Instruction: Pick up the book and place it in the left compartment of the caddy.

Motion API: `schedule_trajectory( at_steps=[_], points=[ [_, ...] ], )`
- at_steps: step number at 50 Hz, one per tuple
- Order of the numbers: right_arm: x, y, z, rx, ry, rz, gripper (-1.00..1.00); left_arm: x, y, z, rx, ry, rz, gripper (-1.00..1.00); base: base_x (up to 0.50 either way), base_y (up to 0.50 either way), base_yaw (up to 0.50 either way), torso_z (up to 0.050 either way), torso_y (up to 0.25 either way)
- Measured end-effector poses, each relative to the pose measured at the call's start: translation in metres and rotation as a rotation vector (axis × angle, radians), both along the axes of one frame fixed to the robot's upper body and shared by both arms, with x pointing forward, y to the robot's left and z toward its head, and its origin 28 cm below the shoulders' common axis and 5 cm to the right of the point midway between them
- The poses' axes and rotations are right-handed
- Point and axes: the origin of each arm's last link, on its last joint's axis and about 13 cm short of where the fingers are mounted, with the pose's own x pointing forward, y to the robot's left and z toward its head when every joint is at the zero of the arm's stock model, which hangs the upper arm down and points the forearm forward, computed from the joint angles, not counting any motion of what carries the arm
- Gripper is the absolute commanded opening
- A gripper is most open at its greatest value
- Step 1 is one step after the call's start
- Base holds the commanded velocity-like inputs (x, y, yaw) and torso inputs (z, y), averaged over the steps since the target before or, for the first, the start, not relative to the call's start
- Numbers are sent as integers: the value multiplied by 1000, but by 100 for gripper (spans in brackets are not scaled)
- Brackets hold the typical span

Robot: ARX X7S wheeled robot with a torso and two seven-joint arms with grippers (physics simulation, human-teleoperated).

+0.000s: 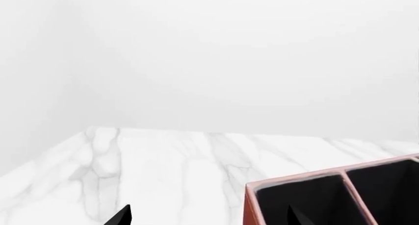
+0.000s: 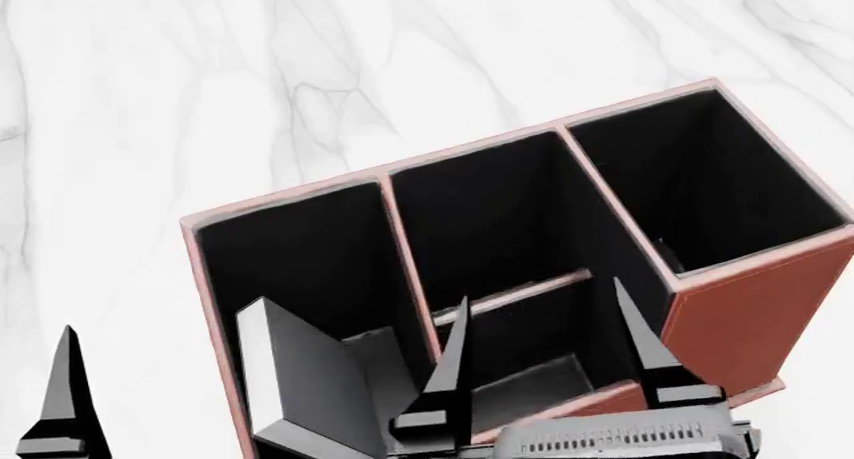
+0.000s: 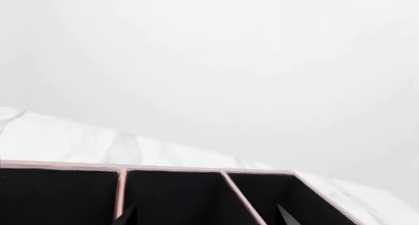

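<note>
The book is already inside the left compartment of the caddy, so I judge the main part of the task to be done; what is left, as far as the pictures show, is only to take the arm away and perhaps to let the book settle. In the head view the book does not stand upright: it leans in the bay, tilted, with its white page edges turned to the outer wall and one black cover facing up. Its lower part is cut by the edge of the picture, so I cannot tell how it rests on the floor of the bay. The right gripper hangs over the near side of the caddy, its two pointed fingers spread apart with nothing between them, one above the wall beside the left compartment and the other over the divided middle bay. Of the left gripper only one finger shows, over the marble worktop just beside the caddy's outer wall, but the left wrist view shows both tips well apart and empty. The caddy stands turned at an angle to the worktop's edges.
</note>
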Motion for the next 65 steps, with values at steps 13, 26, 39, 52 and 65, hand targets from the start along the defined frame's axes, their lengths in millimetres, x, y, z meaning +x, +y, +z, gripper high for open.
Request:
schedule_trajectory(
  at_steps=[13, 26, 39, 52, 65],
  points=[
    [-11, -5, -6, 34, -37, -40, 100, -1, 0, 2, 8, -5, -8, 100, 0, 0, 0, 0, 0],
    [-16, -7, -6, 51, -48, -46, 100, -2, -1, 3, 16, -6, -17, 100, 0, 0, 0, 0, 0],
    [-18, -8, -7, 59, -45, -52, 100, -3, 0, 4, 17, -11, -19, 100, 0, 0, 0, 0, 0],
    [-19, -11, -6, 71, -41, -67, 100, -4, 1, 7, 16, -19, -13, 100, 0, 0, 0, 0, 0],
    [-22, -18, 1, 94, -55, -111, 100, -5, 7, 11, 14, -33, 13, 100, 0, 0, 0, 0, 0]
  ],
)
